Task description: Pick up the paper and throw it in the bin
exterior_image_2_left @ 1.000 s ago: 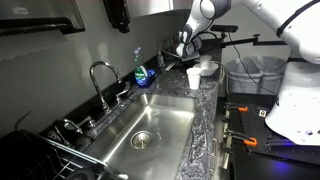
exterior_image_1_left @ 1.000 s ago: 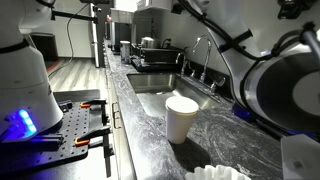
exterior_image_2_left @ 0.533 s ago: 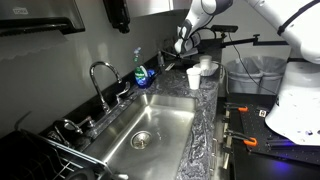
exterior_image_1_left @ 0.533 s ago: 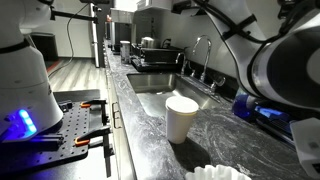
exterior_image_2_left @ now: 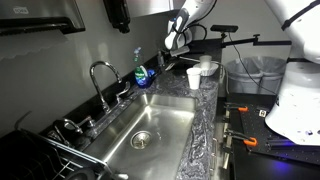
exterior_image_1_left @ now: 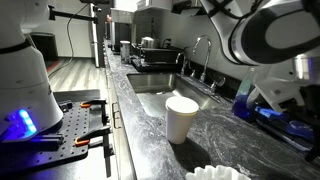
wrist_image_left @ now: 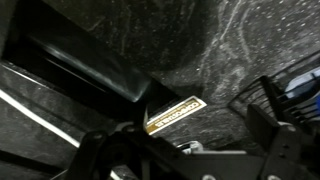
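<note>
I cannot make out the crumpled paper in any view. My gripper [exterior_image_2_left: 175, 40] hangs low above the far end of the dark marble counter [exterior_image_2_left: 205, 130], up and back from the white cup [exterior_image_2_left: 193, 78]. In the wrist view the gripper [wrist_image_left: 188, 142] has its two dark fingers [wrist_image_left: 95, 152] wide apart, with only counter and a gold label [wrist_image_left: 175, 113] between them. A mesh bin [exterior_image_2_left: 245, 75] stands beyond the counter's end. The cup also shows in an exterior view [exterior_image_1_left: 181, 118], with the arm [exterior_image_1_left: 270, 40] above and behind it.
A white scalloped-edged round thing [exterior_image_2_left: 207, 68] lies next to the cup and also shows in an exterior view [exterior_image_1_left: 215, 173]. A steel sink [exterior_image_2_left: 150, 125] with a tap [exterior_image_2_left: 100, 75] fills the counter's middle. A blue bottle [exterior_image_2_left: 143, 75] stands by the wall. A wire rack [wrist_image_left: 290, 95] holds something blue.
The arm has risen and swung away from the cup toward the wall. The cup and the scalloped thing have not moved.
</note>
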Controlling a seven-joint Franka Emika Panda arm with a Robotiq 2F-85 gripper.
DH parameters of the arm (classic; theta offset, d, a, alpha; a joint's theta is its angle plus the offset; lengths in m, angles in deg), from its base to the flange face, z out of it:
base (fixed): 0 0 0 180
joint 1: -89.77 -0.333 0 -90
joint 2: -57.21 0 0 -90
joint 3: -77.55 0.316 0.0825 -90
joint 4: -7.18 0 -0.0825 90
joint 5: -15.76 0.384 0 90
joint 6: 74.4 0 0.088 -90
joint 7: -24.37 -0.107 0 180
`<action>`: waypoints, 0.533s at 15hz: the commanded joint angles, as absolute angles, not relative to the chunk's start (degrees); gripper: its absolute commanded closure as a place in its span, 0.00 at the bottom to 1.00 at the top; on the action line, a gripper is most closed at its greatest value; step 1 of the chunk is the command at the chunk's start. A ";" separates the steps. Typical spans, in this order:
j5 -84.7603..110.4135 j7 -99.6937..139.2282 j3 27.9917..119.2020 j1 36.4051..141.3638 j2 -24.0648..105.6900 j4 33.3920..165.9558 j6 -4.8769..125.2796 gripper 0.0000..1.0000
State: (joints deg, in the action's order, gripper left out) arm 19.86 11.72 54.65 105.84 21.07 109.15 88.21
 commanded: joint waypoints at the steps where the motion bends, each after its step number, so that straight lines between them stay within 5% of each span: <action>1: 17.96 16.54 58.25 105.20 28.47 116.41 87.33 0.00; 8: 15.97 25.01 63.01 105.02 36.62 124.48 85.30 0.00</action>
State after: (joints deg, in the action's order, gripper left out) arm 17.59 21.86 61.78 105.19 30.89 119.39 87.78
